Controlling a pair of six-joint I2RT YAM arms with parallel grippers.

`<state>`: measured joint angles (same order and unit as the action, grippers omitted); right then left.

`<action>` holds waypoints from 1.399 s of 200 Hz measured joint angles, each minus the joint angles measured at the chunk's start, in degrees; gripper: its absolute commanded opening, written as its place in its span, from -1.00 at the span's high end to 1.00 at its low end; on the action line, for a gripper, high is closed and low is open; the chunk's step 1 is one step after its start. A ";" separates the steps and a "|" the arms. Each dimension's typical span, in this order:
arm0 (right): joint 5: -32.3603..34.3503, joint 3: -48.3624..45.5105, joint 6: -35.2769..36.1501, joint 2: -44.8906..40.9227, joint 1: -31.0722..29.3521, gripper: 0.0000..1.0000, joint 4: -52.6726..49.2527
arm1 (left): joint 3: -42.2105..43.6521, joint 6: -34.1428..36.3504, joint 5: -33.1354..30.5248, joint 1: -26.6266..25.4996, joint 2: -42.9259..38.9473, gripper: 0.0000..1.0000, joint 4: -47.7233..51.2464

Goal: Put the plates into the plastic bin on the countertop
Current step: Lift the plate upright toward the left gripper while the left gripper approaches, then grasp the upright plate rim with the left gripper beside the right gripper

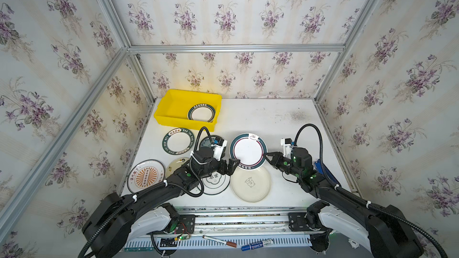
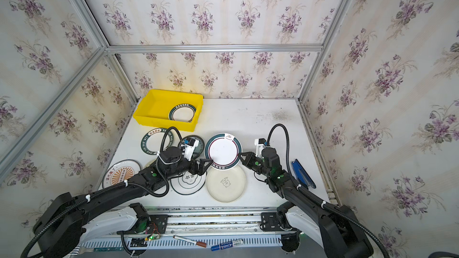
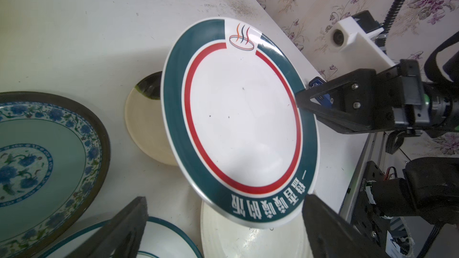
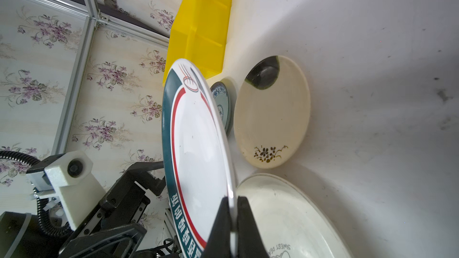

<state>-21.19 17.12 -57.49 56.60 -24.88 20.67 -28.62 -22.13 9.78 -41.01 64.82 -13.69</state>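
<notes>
My right gripper [image 4: 233,202] is shut on the rim of a white plate with a dark green rim and a red ring [image 1: 248,151], holding it tilted above the countertop [image 1: 273,120]. My left gripper [image 3: 224,198] is open at the plate's opposite edge, its jaws standing wide on either side of the lettered rim [image 3: 260,207]. The yellow plastic bin [image 1: 159,115] sits at the back left with one green-rimmed plate [image 1: 201,113] in it. Other plates lie on the countertop: cream [image 1: 250,183], teal patterned [image 3: 37,160], green lettered [image 1: 178,141], orange sunburst [image 1: 146,176].
A cream plate with a dark patch [image 4: 270,115] lies beneath the held plate. A green-edged white plate [image 1: 216,184] sits partly under my left arm. A blue tool [image 1: 325,172] lies by the right rail. Wallpapered walls and aluminium rails enclose three sides.
</notes>
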 measured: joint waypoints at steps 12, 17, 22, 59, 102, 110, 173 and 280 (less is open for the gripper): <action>0.68 -0.04 -0.63 -0.20 -0.70 1.00 0.48 | -0.35 -0.02 0.20 0.00 0.37 -0.91 -0.07; 0.94 -0.09 -0.98 -0.24 -1.03 1.00 0.72 | -0.42 -0.02 0.20 0.00 0.48 -0.86 -0.13; 1.14 -0.11 -1.29 -0.28 -1.38 1.00 1.05 | -0.46 -0.07 0.20 0.00 0.55 -0.81 -0.13; 1.95 -0.39 -2.05 -0.09 -3.61 1.00 1.97 | -0.48 -0.24 0.17 0.11 0.66 -0.56 -0.17; 2.12 -1.18 -2.54 1.42 -4.76 1.00 4.66 | -0.57 -0.46 0.52 0.22 1.55 -0.36 -0.37; 2.10 -1.18 -2.56 1.68 -4.85 1.00 4.98 | -0.57 -0.50 0.59 0.28 1.73 -0.33 -0.39; 2.91 -1.01 -2.95 5.62 -8.02 1.00 9.62 | -0.35 -2.58 -0.70 0.92 1.95 0.02 -0.33; 5.51 0.81 -1.01 11.52 -9.81 0.35 10.01 | -0.02 -7.10 -0.42 1.38 0.94 0.84 -5.55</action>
<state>-15.68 17.93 -58.50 68.12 -34.70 30.68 -28.64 -29.23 9.37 -39.64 65.76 -19.25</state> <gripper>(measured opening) 0.279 0.108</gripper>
